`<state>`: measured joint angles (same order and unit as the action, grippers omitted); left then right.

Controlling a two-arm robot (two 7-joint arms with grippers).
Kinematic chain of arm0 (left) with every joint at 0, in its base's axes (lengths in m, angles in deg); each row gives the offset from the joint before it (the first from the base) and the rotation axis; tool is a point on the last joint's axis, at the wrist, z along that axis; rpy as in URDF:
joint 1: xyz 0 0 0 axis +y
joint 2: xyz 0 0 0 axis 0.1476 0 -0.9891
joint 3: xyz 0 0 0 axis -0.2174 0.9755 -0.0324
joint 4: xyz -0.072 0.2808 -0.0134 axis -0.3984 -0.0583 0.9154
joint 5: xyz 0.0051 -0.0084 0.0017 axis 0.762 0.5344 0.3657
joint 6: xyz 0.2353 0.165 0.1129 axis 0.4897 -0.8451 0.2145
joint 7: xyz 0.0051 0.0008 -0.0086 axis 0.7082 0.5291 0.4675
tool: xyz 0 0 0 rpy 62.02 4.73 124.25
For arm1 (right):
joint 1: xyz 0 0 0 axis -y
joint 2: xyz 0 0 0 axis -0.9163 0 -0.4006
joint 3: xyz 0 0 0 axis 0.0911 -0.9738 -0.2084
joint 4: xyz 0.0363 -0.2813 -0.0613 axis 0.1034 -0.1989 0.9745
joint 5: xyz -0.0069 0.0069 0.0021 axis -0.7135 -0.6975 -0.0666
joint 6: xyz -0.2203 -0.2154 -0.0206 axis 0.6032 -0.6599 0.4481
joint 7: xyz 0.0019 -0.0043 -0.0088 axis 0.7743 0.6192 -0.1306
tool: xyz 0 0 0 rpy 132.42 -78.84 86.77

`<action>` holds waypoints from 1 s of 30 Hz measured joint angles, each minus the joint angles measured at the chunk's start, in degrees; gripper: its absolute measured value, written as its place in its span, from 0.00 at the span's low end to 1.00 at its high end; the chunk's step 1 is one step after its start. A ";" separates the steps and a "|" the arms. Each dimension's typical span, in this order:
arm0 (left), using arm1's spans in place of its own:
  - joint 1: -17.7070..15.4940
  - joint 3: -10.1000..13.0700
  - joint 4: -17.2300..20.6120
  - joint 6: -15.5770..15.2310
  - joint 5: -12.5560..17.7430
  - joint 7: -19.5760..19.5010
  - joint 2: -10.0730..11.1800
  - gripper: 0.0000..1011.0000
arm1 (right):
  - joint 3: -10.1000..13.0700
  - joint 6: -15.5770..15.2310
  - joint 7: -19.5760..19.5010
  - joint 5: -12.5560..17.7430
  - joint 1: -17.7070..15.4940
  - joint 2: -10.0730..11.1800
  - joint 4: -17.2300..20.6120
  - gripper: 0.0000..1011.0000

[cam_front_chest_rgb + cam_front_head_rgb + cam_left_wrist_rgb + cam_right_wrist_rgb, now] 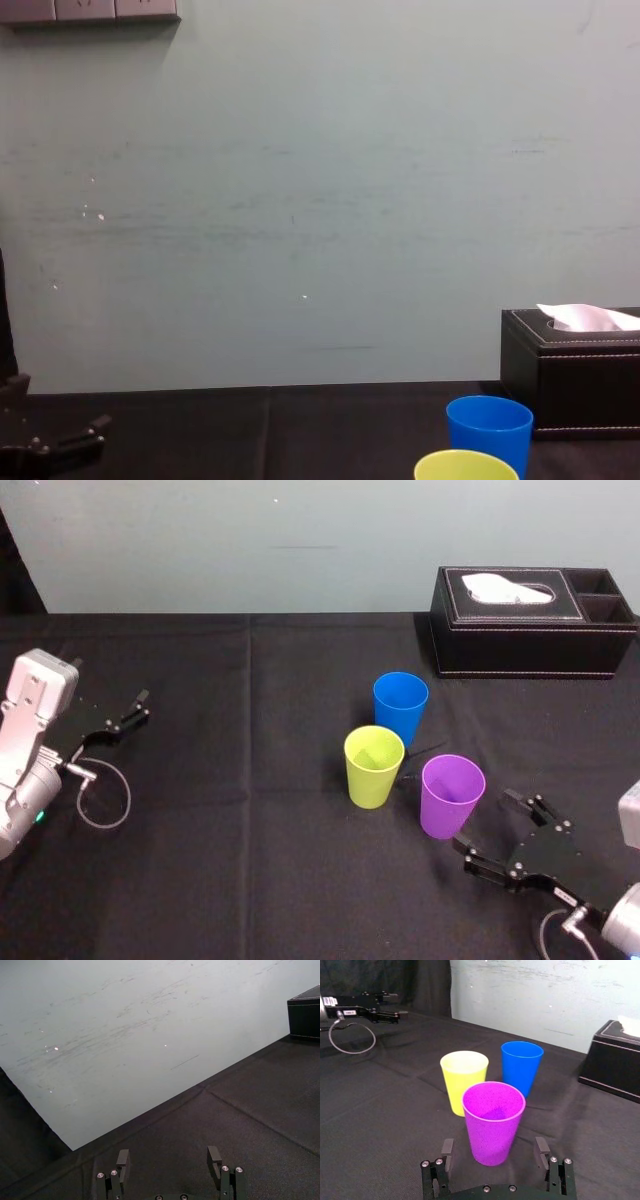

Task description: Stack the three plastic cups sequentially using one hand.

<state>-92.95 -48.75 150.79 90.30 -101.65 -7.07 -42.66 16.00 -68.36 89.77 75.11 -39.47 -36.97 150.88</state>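
Right gripper (487,820), jaws apart, faces the purple tapered plastic cup (452,798): first pickup seems pending, needing closure round it. Left gripper (125,720) idles far left, jaws apart.

Head view looks down, chest view level; both share the blue cup (400,705).

On your worktop (250,860) the left cup (373,767) has the rear cup (400,707) at its 1 o'clock and the near cup (451,796) at its 4 o'clock; the tissue box (530,625) lies well behind, at 1 o'clock.
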 joint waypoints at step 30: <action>0.00 0.00 0.00 0.00 0.00 0.00 0.00 1.00 | -0.34 -3.03 1.83 -3.76 5.46 -8.68 -4.64 0.99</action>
<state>-92.95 -48.75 150.79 90.30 -101.65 -7.07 -42.66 15.66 -71.39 91.60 71.35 -34.02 -45.65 146.24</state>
